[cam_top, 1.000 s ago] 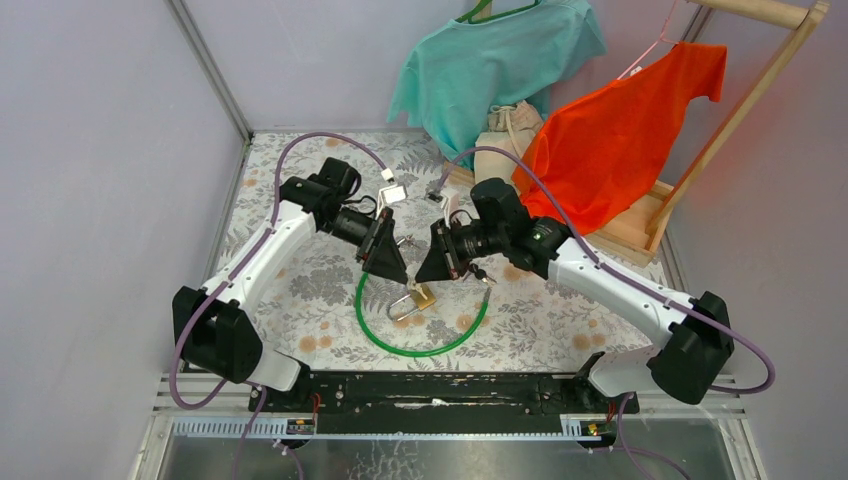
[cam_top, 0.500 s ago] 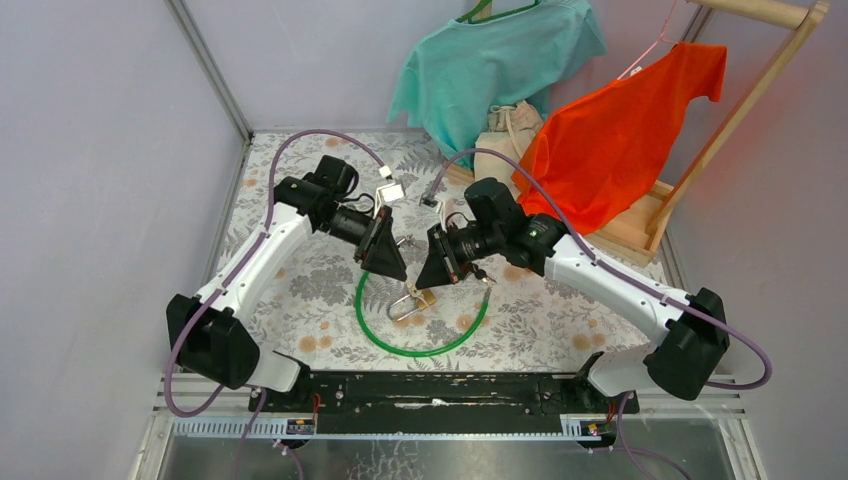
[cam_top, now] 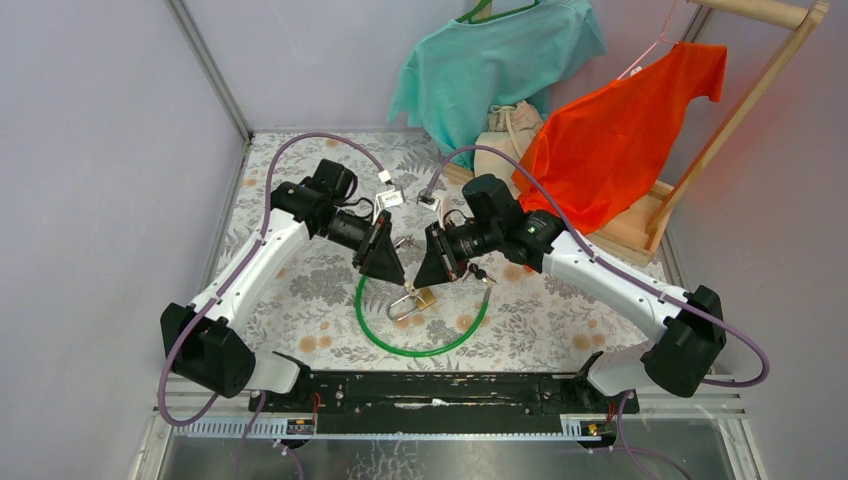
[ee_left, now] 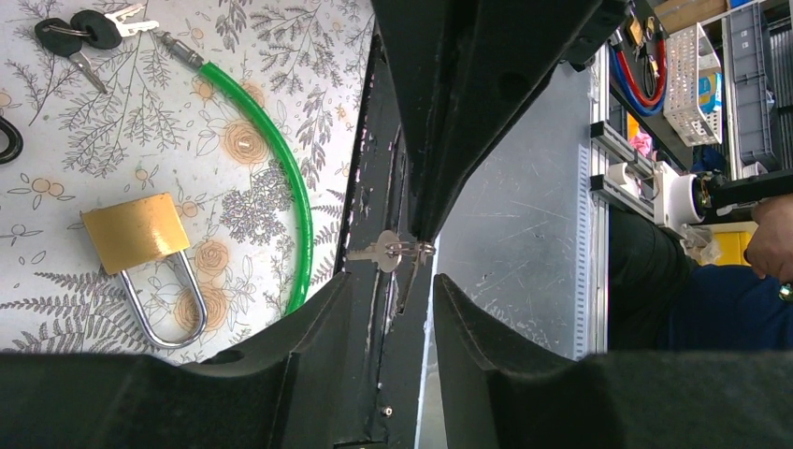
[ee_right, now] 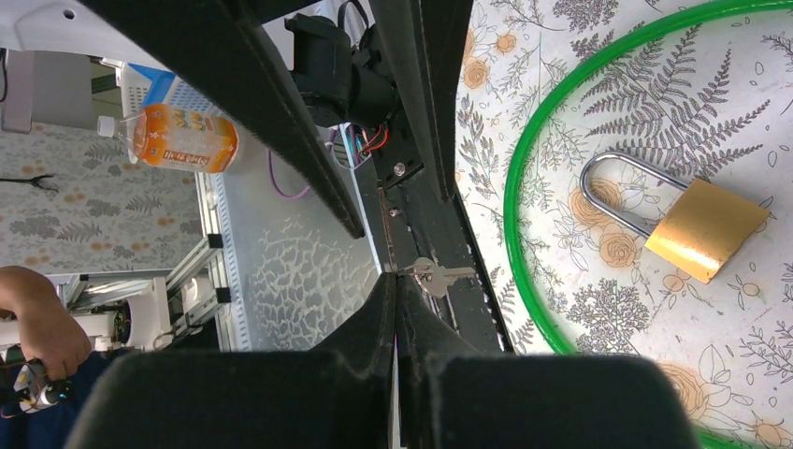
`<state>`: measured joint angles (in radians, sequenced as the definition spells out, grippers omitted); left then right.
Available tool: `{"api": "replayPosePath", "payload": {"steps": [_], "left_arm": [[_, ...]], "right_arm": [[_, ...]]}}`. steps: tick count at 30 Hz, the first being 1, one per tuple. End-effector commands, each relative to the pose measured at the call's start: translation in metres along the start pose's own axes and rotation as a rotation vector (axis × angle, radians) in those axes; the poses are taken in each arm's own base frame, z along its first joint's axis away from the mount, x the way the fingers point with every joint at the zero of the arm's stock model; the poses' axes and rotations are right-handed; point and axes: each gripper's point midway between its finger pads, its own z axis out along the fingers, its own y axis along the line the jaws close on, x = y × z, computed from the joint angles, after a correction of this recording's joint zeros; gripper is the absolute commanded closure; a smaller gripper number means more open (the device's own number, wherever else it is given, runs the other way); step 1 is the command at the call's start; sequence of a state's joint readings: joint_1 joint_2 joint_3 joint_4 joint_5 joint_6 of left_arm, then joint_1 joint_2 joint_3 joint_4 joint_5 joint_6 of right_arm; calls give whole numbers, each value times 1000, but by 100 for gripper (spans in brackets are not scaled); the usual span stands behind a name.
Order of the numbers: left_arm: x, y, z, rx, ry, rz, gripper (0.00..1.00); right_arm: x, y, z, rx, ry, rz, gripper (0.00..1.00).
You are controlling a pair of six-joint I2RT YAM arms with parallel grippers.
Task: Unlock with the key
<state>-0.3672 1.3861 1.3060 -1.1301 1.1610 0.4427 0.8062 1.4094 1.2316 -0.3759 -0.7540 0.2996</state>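
Note:
A small silver key (ee_right: pixel 439 274) on a ring sticks out of the tips of my right gripper (ee_right: pixel 397 279), which is shut on it above the table. In the left wrist view the same key (ee_left: pixel 379 253) hangs just beyond the tips of my left gripper (ee_left: pixel 393 281), whose jaws stand apart with nothing between them. In the top view the left gripper (cam_top: pixel 390 250) and right gripper (cam_top: pixel 425 255) face each other tip to tip. Below them a brass padlock (cam_top: pixel 415 298) lies flat inside a green cable loop (cam_top: pixel 420 350).
A second bunch of black-headed keys (ee_left: pixel 75 33) lies by the cable's end. A wooden clothes rack (cam_top: pixel 740 110) with a teal shirt (cam_top: pixel 490 60) and an orange shirt (cam_top: pixel 620 130) stands at the back right. A black rail (cam_top: pixel 430 385) borders the floral table's near edge.
The left gripper's jaws have narrowed. Both grippers have drifted slightly left. The right gripper still holds the key.

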Motion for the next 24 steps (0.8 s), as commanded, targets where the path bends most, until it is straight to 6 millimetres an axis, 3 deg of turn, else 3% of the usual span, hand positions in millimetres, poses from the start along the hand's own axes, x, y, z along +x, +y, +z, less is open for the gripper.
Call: {"api": "replayPosePath", "payload": {"steps": [1, 8, 15, 16, 18, 21, 24], "left_arm": [[5, 3, 1, -13, 17, 17, 58], [2, 6, 1, -27, 18, 21, 69], [-2, 9, 1, -51, 7, 26, 100], [-2, 9, 0, -57, 6, 23, 100], [-5, 10, 0, -72, 0, 12, 100], [-11, 11, -1, -98, -20, -7, 100], [-20, 10, -3, -123, -52, -21, 100]], "right_arm": [[-14, 20, -5, -52, -18, -59, 100], [-13, 18, -4, -43, -13, -54, 100], [-16, 22, -6, -57, -30, -68, 100], [-17, 23, -6, -56, -38, -72, 95], [-21, 21, -10, -35, -75, -96, 69], [-28, 15, -17, 17, -174, -139, 45], [-40, 19, -26, 22, -295, -183, 31]]}}
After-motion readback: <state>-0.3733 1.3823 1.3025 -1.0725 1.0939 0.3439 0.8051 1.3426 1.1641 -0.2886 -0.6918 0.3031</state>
